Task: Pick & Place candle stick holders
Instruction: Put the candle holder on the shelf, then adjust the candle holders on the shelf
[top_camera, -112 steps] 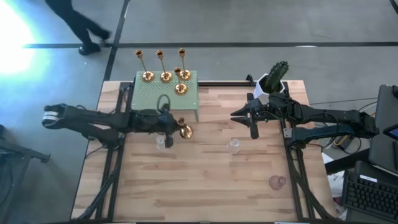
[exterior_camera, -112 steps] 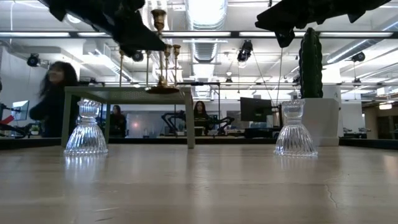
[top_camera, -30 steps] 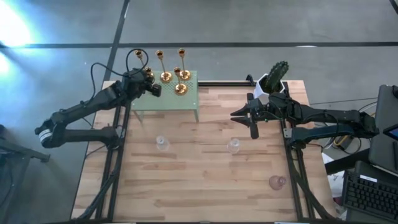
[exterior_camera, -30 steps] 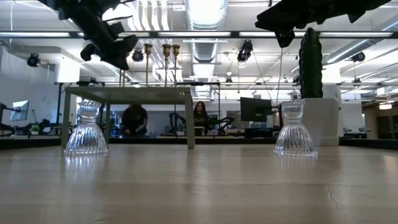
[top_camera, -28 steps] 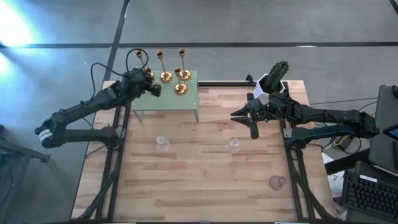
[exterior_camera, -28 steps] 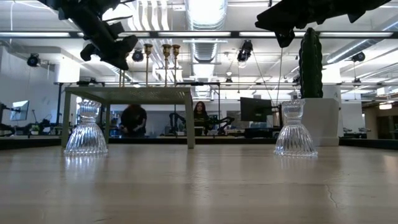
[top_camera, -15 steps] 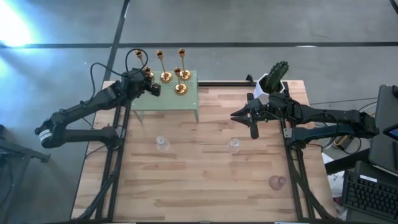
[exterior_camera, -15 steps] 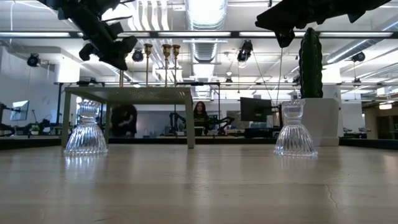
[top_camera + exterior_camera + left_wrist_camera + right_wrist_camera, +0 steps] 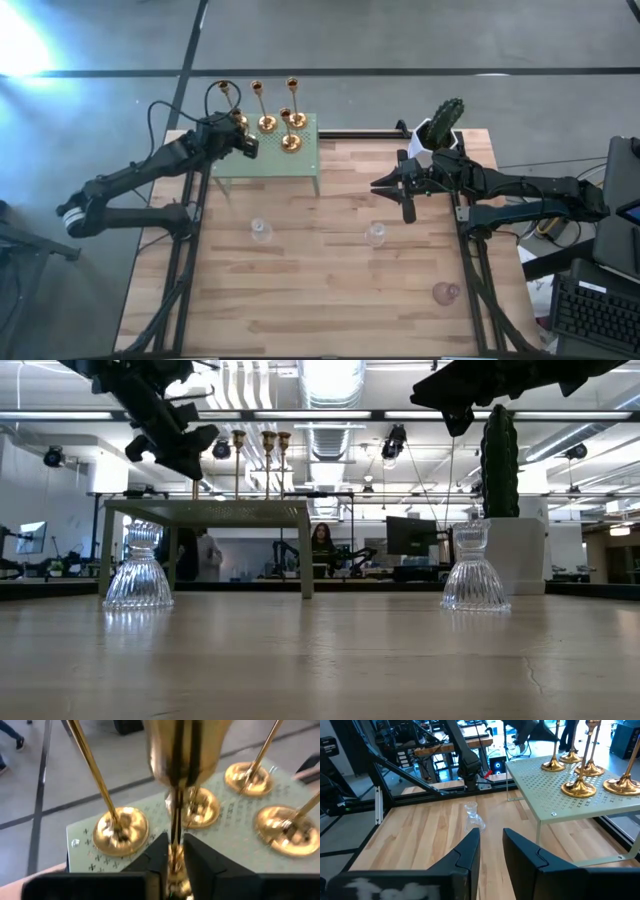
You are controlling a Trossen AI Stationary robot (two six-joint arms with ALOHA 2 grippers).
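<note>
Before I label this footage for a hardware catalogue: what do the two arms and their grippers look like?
Both arms are dark and slender, jointed. The left arm has a pale end cap and looping black cable; its left gripper has two flat black fingers. The right gripper matches.

A raised stand (image 9: pixel 300 150) sits at the upper left of the table (image 9: pixel 330 300) in the high view, with candlesticks (image 9: pixel 291 140) grouped on its far half. Two glass holders (image 9: pixel 260 230) (image 9: pixel 375 234) stand mid-table, a third (image 9: pixel 445 292) at lower right. A potted cactus (image 9: pixel 440 125) occupies the upper right edge.
</note>
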